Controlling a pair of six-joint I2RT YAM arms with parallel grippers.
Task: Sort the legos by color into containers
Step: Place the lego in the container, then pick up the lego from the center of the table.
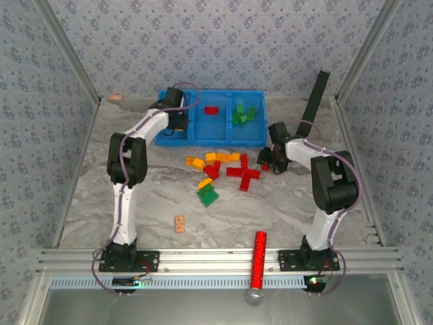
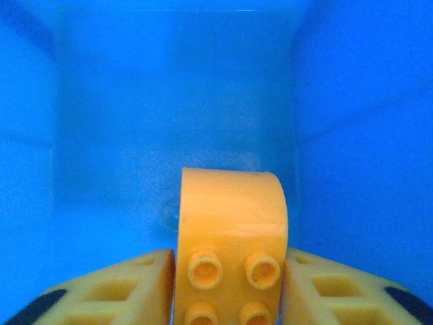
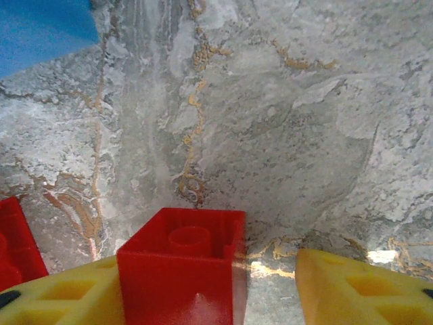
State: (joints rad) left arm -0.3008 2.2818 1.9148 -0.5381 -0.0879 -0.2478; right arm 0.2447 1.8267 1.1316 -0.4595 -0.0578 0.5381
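Left gripper [image 2: 228,264] is clamped on a yellow-orange brick [image 2: 230,217] with a rounded top. Both fingers [image 2: 115,291] press flat on its sides, studs facing the camera. It hangs inside the left bin of the blue containers [image 1: 226,141], blue walls all around it. I can't tell whether the brick touches the bin floor.

Right gripper [image 3: 206,267] sits on the marble table [image 1: 304,217] just off the containers' near right corner. Its jaws stand apart around a red brick [image 3: 183,271]. The brick is snug against one finger [image 3: 61,298], with a clear gap to the other. A second red piece [image 3: 13,247] lies right beside that, and a blue bin corner pokes in at the wrist view's top left.

Bins:
- The middle one holds a single red lego [image 1: 212,110].
- The right one has a small heap of green legos [image 1: 243,115].

The loose pile [image 1: 220,169] is on the table just in front of the containers' middle and right bins: yellow-orange ones nearest the bins, red ones beside them toward the right gripper, then a yellow one and a green one [image 1: 208,196] farther out.

Well away from the containers, toward the arm bases, lie a flat tan block [image 1: 179,223] and a red glittery cylinder [image 1: 258,261].
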